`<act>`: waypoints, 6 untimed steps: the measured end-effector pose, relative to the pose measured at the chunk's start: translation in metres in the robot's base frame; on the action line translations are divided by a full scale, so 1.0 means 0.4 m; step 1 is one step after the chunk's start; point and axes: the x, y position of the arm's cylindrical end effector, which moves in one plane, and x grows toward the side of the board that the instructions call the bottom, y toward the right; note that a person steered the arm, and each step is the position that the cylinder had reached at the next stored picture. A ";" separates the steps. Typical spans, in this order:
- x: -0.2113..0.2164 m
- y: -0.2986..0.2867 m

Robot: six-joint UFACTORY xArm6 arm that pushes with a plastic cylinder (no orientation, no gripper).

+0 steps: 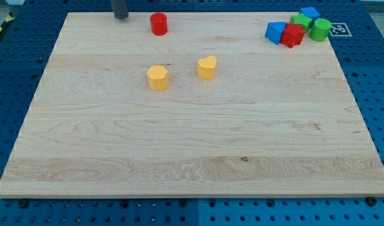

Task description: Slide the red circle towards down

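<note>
The red circle (159, 24) is a short red cylinder standing near the top edge of the wooden board (192, 150), left of centre. My tip (120, 17) is the lower end of a dark rod at the view's top, to the left of the red circle and a little above it, with a clear gap between them.
A yellow hexagon-like block (157, 78) and a yellow heart-shaped block (207, 67) sit below the red circle. At the top right is a cluster: a blue block (275, 32), a red block (293, 35), a green block (300, 22), a blue cube (310, 13), a green cylinder (320, 29).
</note>
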 end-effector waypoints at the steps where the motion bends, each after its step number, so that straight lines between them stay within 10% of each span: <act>1: 0.000 0.043; 6: 0.088 0.190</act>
